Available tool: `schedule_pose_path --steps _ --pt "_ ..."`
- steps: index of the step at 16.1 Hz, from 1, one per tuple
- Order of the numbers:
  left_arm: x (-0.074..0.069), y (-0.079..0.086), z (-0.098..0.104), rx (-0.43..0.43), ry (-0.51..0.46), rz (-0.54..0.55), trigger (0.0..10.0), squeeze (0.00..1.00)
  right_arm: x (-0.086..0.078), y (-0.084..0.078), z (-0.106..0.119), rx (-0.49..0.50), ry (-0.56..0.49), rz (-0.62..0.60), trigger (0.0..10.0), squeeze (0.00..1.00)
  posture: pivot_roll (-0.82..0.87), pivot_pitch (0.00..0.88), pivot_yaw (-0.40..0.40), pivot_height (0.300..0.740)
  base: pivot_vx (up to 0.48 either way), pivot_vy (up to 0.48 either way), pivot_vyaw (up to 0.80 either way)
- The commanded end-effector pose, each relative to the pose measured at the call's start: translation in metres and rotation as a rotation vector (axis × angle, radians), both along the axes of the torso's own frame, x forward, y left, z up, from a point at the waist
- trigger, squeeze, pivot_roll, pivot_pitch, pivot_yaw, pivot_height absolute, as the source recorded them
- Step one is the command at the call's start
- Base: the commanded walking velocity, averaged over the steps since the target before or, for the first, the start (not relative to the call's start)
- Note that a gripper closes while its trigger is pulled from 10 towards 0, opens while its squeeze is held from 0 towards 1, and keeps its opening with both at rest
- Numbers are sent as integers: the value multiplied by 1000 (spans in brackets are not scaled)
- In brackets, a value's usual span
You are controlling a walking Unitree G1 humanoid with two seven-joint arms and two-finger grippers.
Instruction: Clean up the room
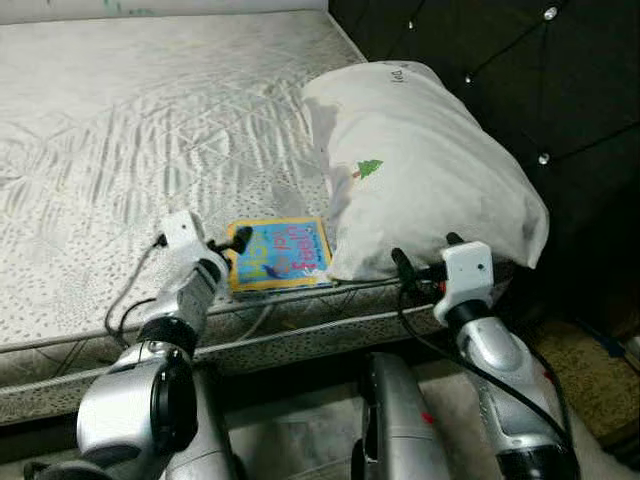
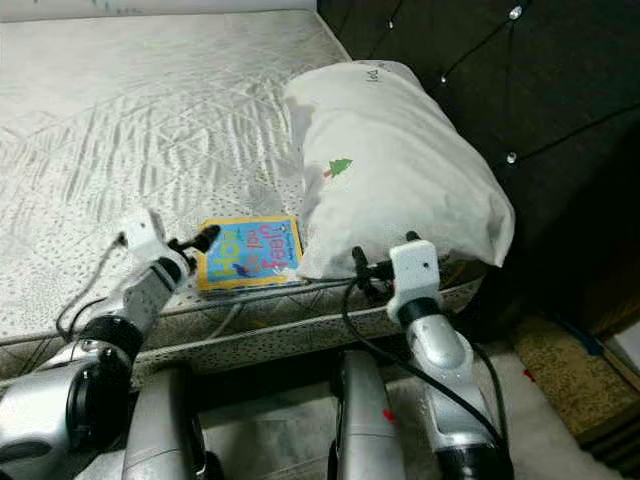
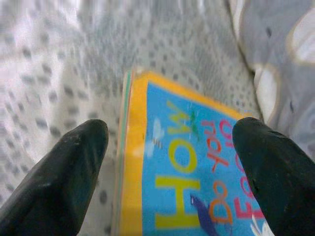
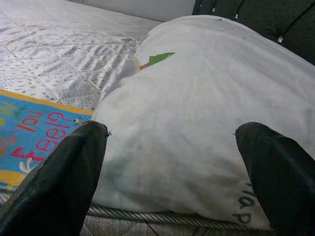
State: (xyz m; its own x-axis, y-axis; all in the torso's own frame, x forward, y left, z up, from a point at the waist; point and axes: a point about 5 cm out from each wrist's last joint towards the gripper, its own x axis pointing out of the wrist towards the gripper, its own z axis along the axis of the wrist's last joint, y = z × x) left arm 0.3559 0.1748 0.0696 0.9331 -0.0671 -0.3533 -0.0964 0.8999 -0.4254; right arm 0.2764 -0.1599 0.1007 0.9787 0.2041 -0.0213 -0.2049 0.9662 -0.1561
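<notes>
A thin picture book with a blue cover and a yellow border (image 1: 281,254) lies flat on the bare quilted white mattress (image 1: 130,130), right at the mattress's near edge and close to its near right corner. Its long axis runs along that near edge, and the red and yellow title lettering reads sideways from the robot's standpoint, with the tops of the letters toward the left. The book's right end touches, or slips just under, a plump white pillow with a small green tree print (image 1: 420,165). The pillow fills the right near corner of the mattress, its long axis running away from the robot along the right edge, beside the dark tufted headboard (image 1: 520,70); its near end bulges slightly over the mattress edge.

The left gripper (image 1: 232,247) hangs just over the book's left end, its two black fingers (image 3: 59,172) spread wide on either side of the yellow border and holding nothing. The right gripper (image 1: 425,258) sits at the near edge of the mattress against the pillow's near end, fingers (image 4: 54,182) likewise wide apart with the pillow between them, not clamped on it.
</notes>
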Motion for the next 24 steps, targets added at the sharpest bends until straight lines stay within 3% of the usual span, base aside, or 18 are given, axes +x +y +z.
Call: schedule_pose_path --steps 1,5,7,8,9,10,12,16,17,19,21,22,24 --pt "-6 9 2 78 -64 -6 10000 1000 7 8 1 10 -13 14 10000 0 -62 0 -41 520 0 0 0" --pt "-30 41 12 206 -207 94 10000 1000 16 12 2 33 -26 5 10000 0 -21 0 -42 520 0 0 0" --pt "-49 37 13 276 -225 87 10000 1000 22 16 -1 28 -32 12 10000 0 7 0 -45 520 0 0 0" --pt "-52 34 12 328 -214 57 10000 1000 25 18 0 22 -43 17 10000 0 13 0 -44 520 0 0 0" --pt "-54 29 15 365 -232 18 10000 710 32 20 5 32 -56 14 10000 0 14 0 -40 520 0 0 0" --pt "-56 24 17 404 -239 -40 10000 0 34 20 9 61 -64 18 10000 0 12 0 -34 520 0 0 0" --pt "-55 20 22 446 -255 -98 10000 0 36 21 13 103 -87 31 10000 0 4 0 -14 520 0 0 0" --pt "-39 13 34 396 -265 -60 10000 0 40 26 19 125 -103 54 10000 0 -27 0 -7 551 0 0 -109" --pt "-37 11 35 392 -264 -60 10000 0 40 31 18 85 -88 32 10000 0 -30 0 -10 551 0 0 0" --pt "-37 11 35 387 -258 -56 10000 0 41 31 18 48 -84 11 10000 0 -30 0 -12 551 0 0 0" --pt "-41 12 33 388 -251 -49 10000 0 36 30 15 143 -58 69 10000 0 0 0 -22 556 0 0 0" --pt "-44 12 32 389 -249 -49 10000 0 38 25 14 178 -41 13 10000 0 5 0 -25 566 0 0 0" --pt "-49 14 29 395 -237 -44 10000 0 40 27 14 175 -40 2 10000 0 5 0 -29 586 0 0 0"
